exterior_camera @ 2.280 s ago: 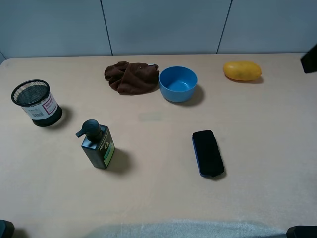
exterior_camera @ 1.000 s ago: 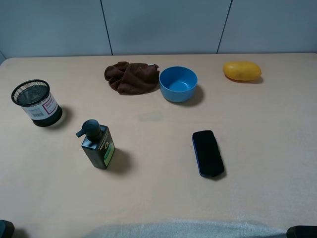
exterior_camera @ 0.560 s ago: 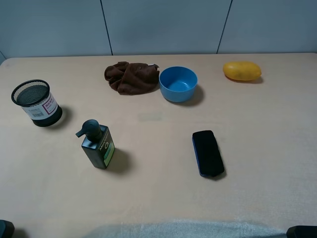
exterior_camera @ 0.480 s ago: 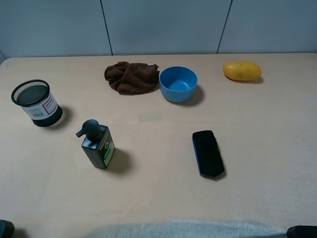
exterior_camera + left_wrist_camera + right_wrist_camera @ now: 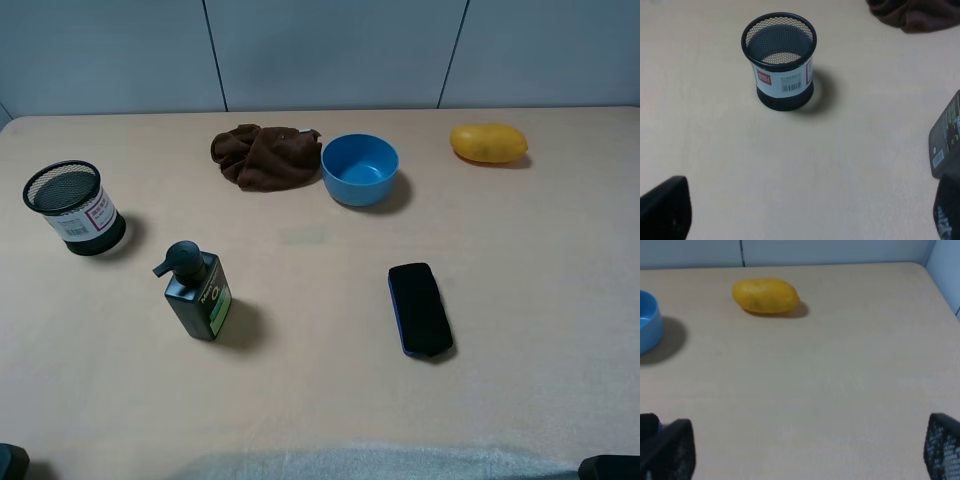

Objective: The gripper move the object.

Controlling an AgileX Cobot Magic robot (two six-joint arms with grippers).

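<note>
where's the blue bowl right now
In the exterior high view the blue bowl sits toward the table's far edge, beside the brown cloth, with the yellow fruit further right.

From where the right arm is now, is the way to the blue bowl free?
Probably yes. The blue bowl stands upright with open table on its right side; only the yellow fruit lies farther back. The right gripper's jaws stand wide apart.

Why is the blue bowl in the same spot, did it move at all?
No. The blue bowl still sits right beside the brown cloth, with the yellow fruit off to its right, exactly as before.
</note>
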